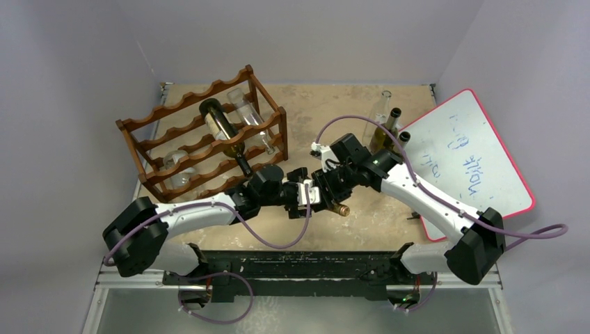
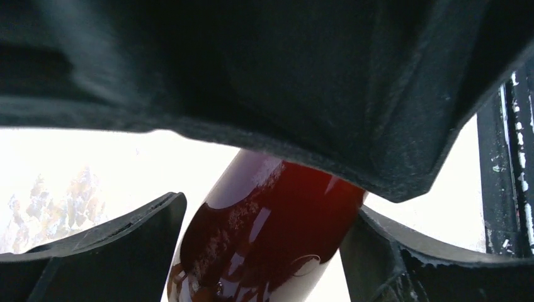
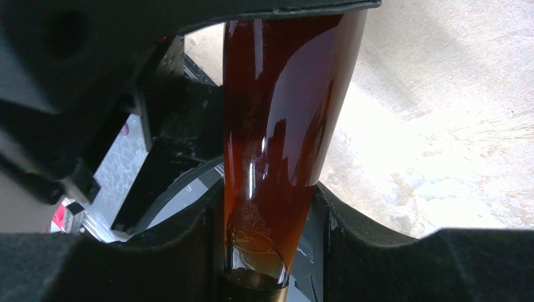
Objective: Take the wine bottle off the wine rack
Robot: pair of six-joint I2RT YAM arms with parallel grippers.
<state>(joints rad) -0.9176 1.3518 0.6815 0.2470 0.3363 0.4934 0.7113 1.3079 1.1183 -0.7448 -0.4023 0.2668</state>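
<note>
The wine rack stands at the back left with a dark bottle lying on its top tier. Both grippers meet at the table's middle around an amber wine bottle, whose gold cap sticks out toward the front. My right gripper is shut on its neck, with the fingers pressed on both sides. My left gripper is open around the bottle's body; a gap shows beside the left finger. The bottle is off the rack and held above the table.
A clear bottle lies on the rack's top tier and glassware sits in a lower tier. Three bottles stand at the back right. A red-edged whiteboard leans at the right.
</note>
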